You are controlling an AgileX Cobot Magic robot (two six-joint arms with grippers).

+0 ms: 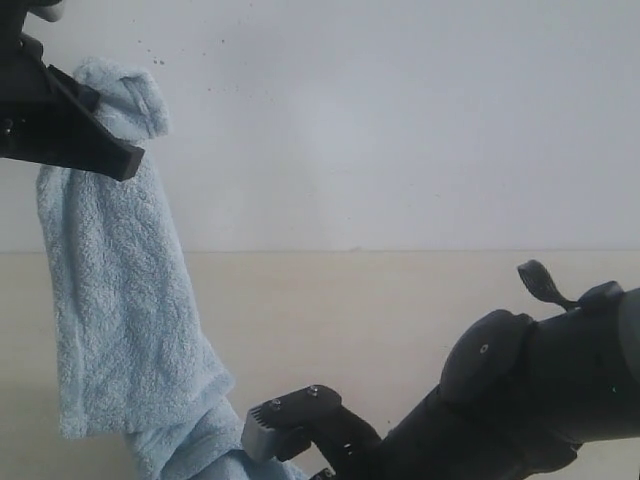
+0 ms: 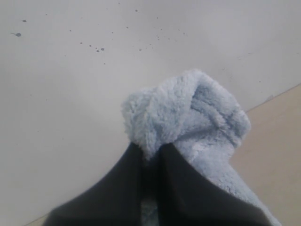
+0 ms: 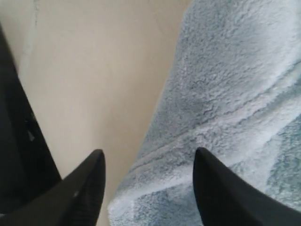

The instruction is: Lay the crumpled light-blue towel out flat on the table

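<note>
The left claw [image 1: 105,140] is up high on the left side, in front of the white wall [image 1: 400,120]. It is pinching the towel [image 1: 110,300] near its top. In the left wrist view, the two black fingers [image 2: 117,193] of this claw [image 2: 150,153] are squeezing together on the fluffy blue cloth [image 2: 188,113], and a soft lump of it is puffing out past the tips.

The towel is hanging down from that claw in a long, folded strip. It is not lying flat. Its bottom end is bunching up low down, on the desk [image 1: 400,310] or just above it, right beside the right claw [image 1: 285,425].

The right claw is reaching in low from the right side, close over the desk. Its fingers are standing wide apart and are holding nothing. In the right wrist view, this claw [image 3: 148,162] is pointing at the edge of the towel [image 3: 235,94]. One black finger [image 3: 89,183] is showing over the bare desk [image 3: 94,70], and the other is showing over the blue cloth. It is hard to tell if that finger is touching the towel or just hanging over it.
</note>
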